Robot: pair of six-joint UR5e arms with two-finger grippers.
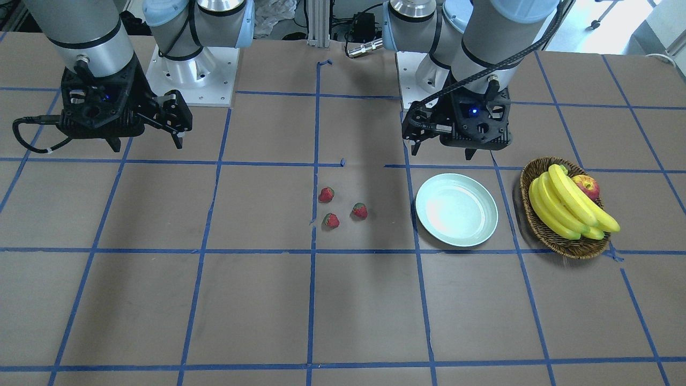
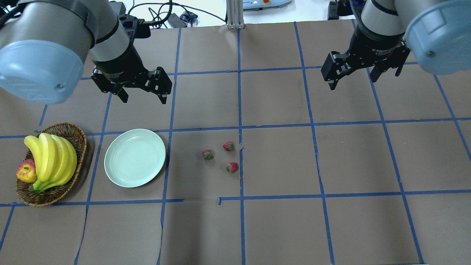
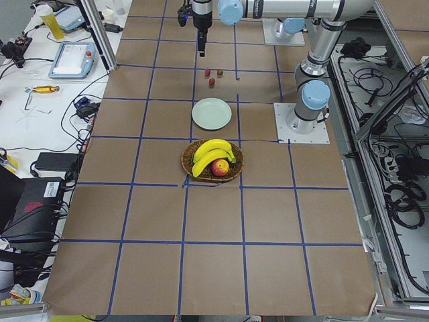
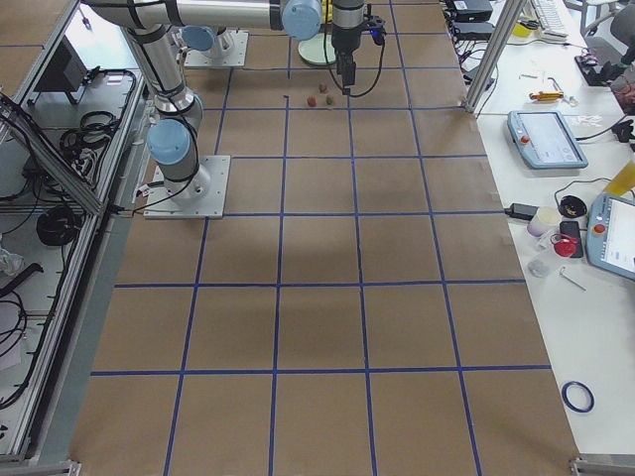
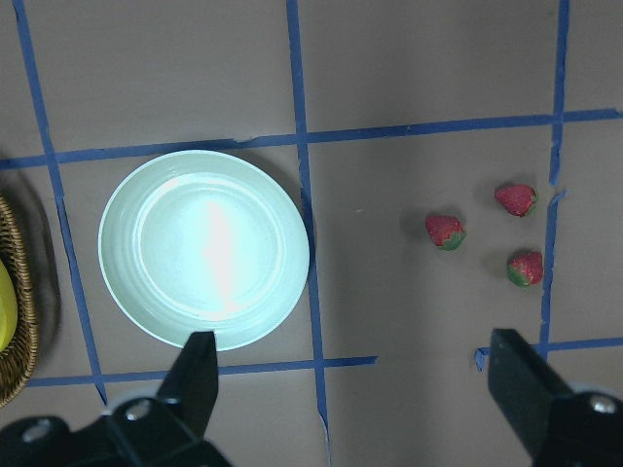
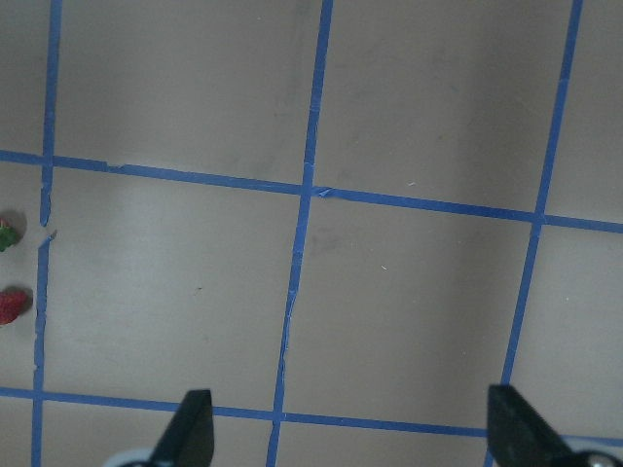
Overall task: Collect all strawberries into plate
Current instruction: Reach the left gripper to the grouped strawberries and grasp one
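Three small red strawberries lie apart from each other near the table's middle (image 2: 208, 154) (image 2: 228, 146) (image 2: 232, 167); they also show in the front view (image 1: 326, 194) (image 1: 359, 210) (image 1: 331, 220) and the left wrist view (image 5: 445, 232). The pale mint-green plate (image 2: 135, 157) (image 1: 456, 209) (image 5: 204, 248) sits empty to their left. My left gripper (image 2: 143, 96) (image 1: 442, 151) is open and empty, raised above the table behind the plate. My right gripper (image 2: 353, 79) (image 1: 146, 146) is open and empty, raised far to the right. Two strawberries show at the right wrist view's left edge (image 6: 10, 305).
A brown wicker basket (image 2: 80, 140) (image 1: 536, 166) with bananas (image 2: 51, 158) and a red-yellow apple (image 2: 26, 172) stands left of the plate. Blue tape lines grid the brown table.
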